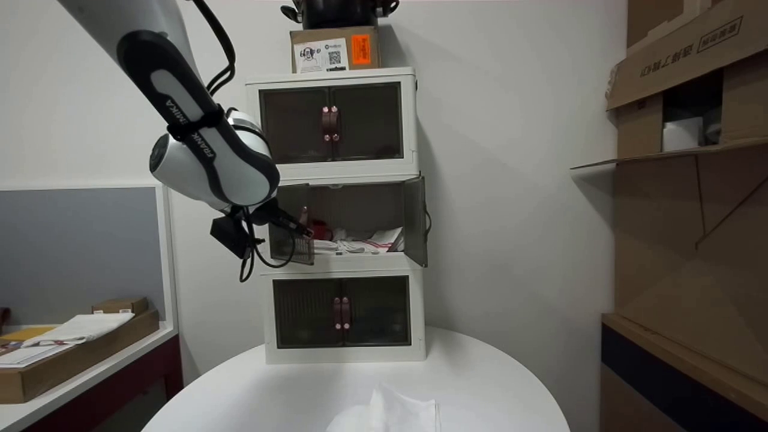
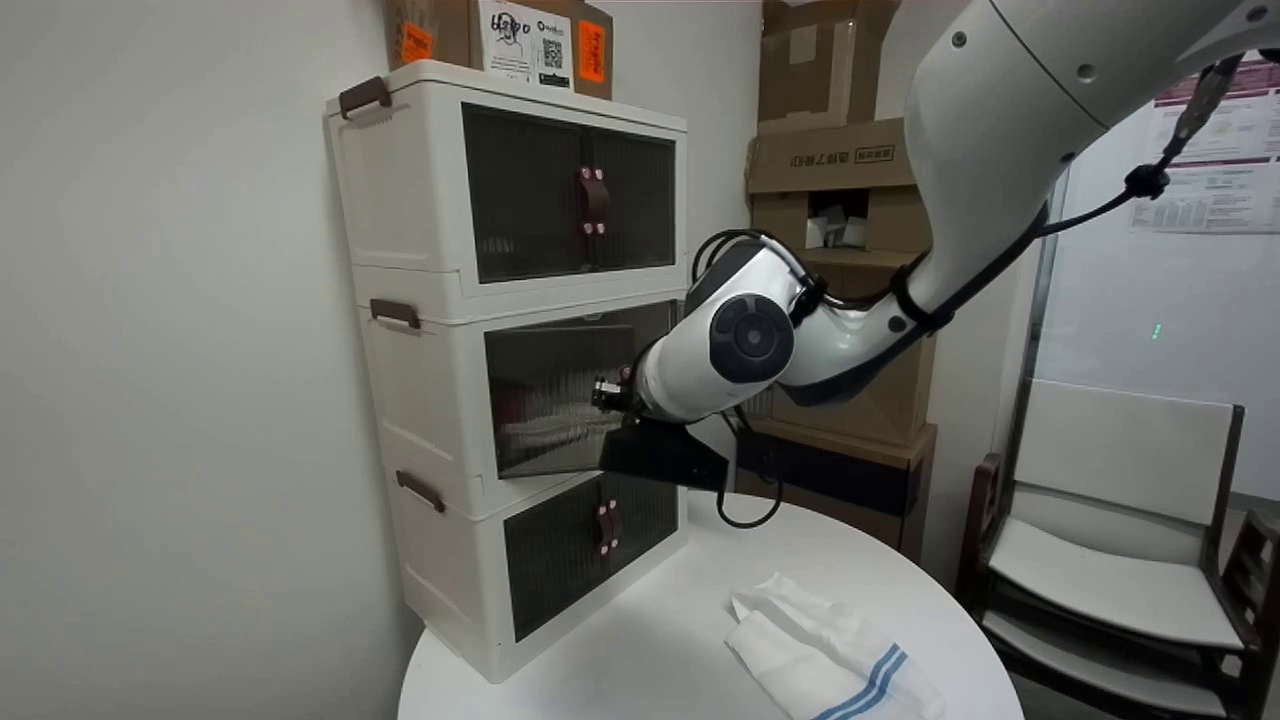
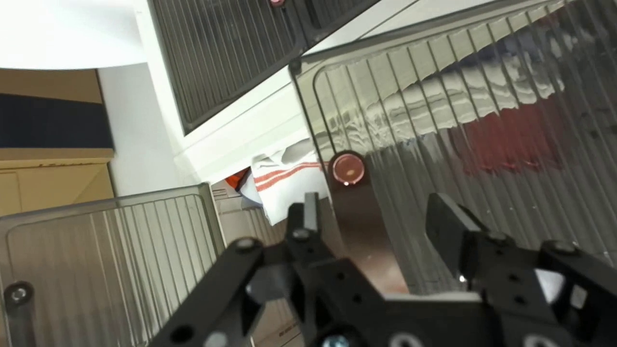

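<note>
Between the fingers of the claw, in the wrist view, appears a dark red-brown handle, fixed by a round pink stud to a ribbed, see-through door. The fingers stand well apart with nothing gripped; whether either one touches the handle I cannot tell, as depth is hard to judge there. The handle lies ahead of the claw, nearer the finger on the picture's left, and its long axis runs from the stud toward the claw's base, roughly along the door's free edge rather than across from finger to finger. In an exterior view the only arm reaches in at the picture's left side of the open middle cabinet, well above the white bench.

As for edges, the door's free edge passes just beside that nearer finger, and past it a gap opens toward the opposite door, which is swung outward. Through the gap shows a white cloth with red stripes; behind the ribbed panel is a blurred red object. The lower cabinet has closed doors, and a blue-striped cloth lies on the bench.
</note>
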Motion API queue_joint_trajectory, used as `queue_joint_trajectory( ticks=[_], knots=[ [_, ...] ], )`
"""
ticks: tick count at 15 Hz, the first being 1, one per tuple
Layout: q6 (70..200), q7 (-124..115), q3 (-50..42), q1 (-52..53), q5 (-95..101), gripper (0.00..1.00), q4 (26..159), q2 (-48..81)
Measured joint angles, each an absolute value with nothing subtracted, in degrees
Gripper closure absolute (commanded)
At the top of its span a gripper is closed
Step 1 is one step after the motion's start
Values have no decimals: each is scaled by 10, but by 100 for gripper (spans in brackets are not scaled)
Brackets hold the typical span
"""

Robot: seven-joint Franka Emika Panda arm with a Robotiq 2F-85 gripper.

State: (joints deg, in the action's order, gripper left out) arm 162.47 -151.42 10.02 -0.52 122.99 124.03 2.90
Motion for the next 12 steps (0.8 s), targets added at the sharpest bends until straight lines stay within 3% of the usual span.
queue_joint_trajectory(
  ticks=[2,9,12],
  knots=[
    [1682,-1516,98,-8,1223,0,1242,26],
    [1949,-1393,43,-45,1110,0,1241,19],
    [2030,-1429,10,-54,1203,0,1238,21]
  ],
)
